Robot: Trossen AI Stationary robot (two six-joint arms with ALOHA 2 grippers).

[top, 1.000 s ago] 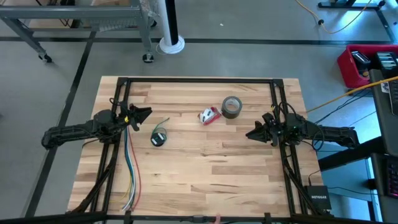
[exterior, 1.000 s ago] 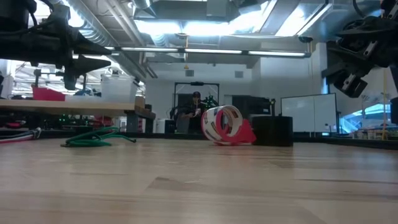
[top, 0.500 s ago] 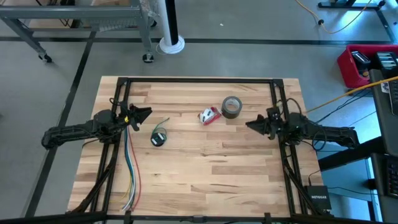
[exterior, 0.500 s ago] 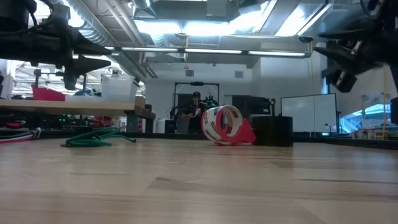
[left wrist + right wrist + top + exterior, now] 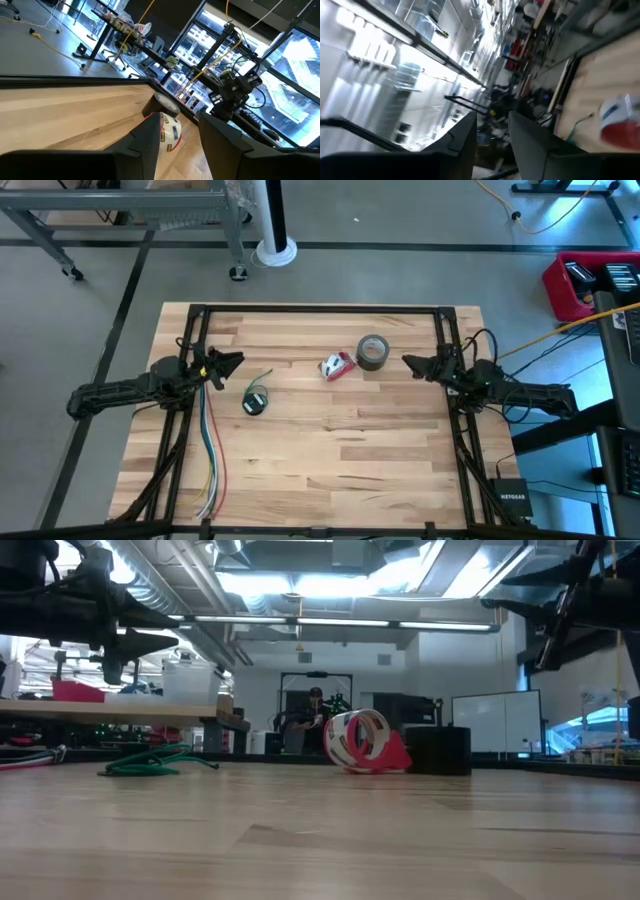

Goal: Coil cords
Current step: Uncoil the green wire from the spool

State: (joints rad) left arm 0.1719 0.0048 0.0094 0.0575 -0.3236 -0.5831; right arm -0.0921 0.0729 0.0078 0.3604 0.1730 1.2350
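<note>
The thin dark-and-green cord (image 5: 256, 402) lies in a small bundle on the table's left half, its green tail (image 5: 266, 376) trailing toward the far edge. In the low view the cord (image 5: 150, 762) shows as a flat green heap. My left gripper (image 5: 232, 363) hovers open just left of and beyond the bundle, above the table. My right gripper (image 5: 409, 362) is open in the air at the table's right, right of the grey tape roll (image 5: 372, 351), pointing toward the table's left.
A red-and-white tape dispenser (image 5: 337, 366) lies beside the grey tape roll at the centre back. Long green, yellow, red and white wires (image 5: 208, 450) run along the left side to the near edge. Bare wood (image 5: 340, 450) fills the middle and near part.
My right gripper has gone up and toward the table's far edge, tipping from pointing slantwise down to about level. The left arm and the cord have kept still.
</note>
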